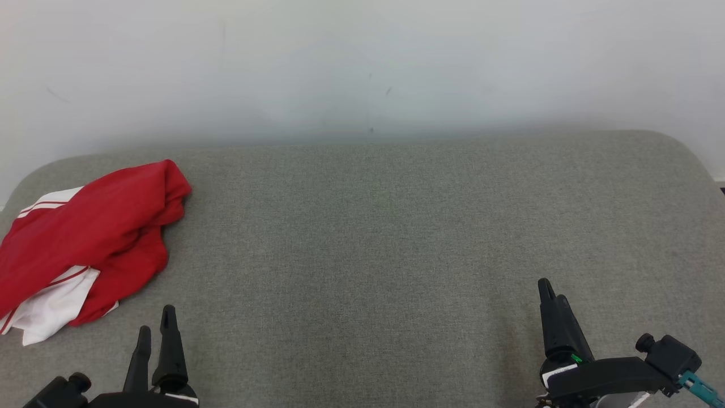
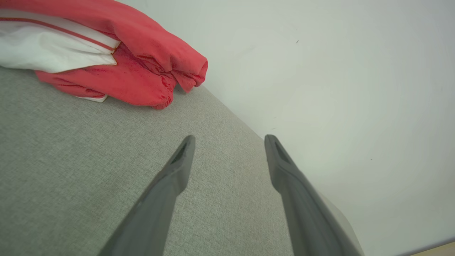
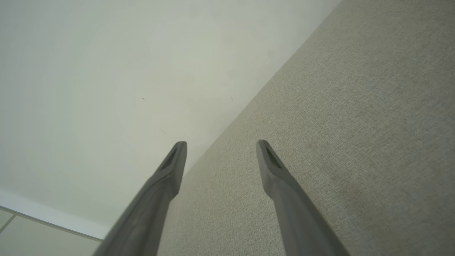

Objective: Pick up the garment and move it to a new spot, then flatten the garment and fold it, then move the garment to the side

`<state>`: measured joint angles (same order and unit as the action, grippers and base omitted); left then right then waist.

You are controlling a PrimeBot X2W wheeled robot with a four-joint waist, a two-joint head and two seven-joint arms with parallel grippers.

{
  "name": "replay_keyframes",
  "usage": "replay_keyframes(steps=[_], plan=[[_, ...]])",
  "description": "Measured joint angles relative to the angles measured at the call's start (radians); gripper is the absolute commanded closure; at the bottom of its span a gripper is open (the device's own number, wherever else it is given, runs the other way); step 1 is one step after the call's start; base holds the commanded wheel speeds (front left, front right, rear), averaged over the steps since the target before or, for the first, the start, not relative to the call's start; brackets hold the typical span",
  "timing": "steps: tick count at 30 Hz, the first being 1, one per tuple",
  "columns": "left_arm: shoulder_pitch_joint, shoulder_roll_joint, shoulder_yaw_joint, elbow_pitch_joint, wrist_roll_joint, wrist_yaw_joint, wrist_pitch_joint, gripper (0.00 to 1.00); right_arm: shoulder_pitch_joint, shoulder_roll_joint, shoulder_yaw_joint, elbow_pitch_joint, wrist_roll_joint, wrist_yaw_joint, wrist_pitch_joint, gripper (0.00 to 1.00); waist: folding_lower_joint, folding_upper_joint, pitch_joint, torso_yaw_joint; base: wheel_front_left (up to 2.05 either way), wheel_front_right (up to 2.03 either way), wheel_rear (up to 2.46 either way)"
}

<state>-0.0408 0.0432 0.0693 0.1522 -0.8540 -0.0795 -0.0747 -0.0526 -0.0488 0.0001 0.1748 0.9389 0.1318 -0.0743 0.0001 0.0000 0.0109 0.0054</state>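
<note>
Garment [image 1: 85, 238] first: you will find it in a crumpled heap at the far left of the gray cushion [image 1: 385, 238], close to that cushion's rounded back corner. It is red cloth bunched over white panels that carry thin red stripes. One white fold sticks out at the near edge of the heap, and another shows at the back. The heap's left side runs out of the head view. It lies flat on the fabric, and neither arm touches it.

Your left gripper [image 1: 156, 318] sits at the lower left of the head view, near the front edge of the heap but apart from it. In the left wrist view its jaws stand wide apart, with bare cushion and the pale wall [image 2: 337, 89] between them. There the garment lies up and to the left of the tips, clear of both.

Your right gripper [image 1: 552, 290] sits at the lower right of the head view, well apart from the garment, with open cushion between the two. In the right wrist view its jaws are spread wide and hold nothing. The line where the cushion meets the wall runs up between them, and a strip of floor [image 3: 21, 231] shows at the lower left.
</note>
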Motion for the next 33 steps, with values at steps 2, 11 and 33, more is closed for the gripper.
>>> replay_keyframes(steps=[2, 11, 33], plan=[[0.0, 0.0, -0.002, -0.002, 0.034, 0.002, -0.005, 0.0, 0.001, 0.0, 0.001, -0.002, -0.038, 0.0, -0.007, 0.0, 0.0, 0.0, 0.001, 0.0, 0.0, 0.0, 0.0], [0.001, 0.001, -0.014, -0.012, 0.181, 0.018, -0.032, 0.0, 0.001, 0.0, 0.011, -0.019, -0.186, 0.0, -0.033, 0.0, 0.0, 0.0, 0.005, 0.001, 0.0, 0.0, 0.0], [0.007, 0.013, -0.016, -0.04, 0.422, 0.016, -0.092, 0.0, 0.007, -0.001, 0.0, -0.039, -0.471, 0.0, -0.094, 0.0, 0.0, 0.0, 0.012, 0.005, 0.0, 0.0, 0.0]])
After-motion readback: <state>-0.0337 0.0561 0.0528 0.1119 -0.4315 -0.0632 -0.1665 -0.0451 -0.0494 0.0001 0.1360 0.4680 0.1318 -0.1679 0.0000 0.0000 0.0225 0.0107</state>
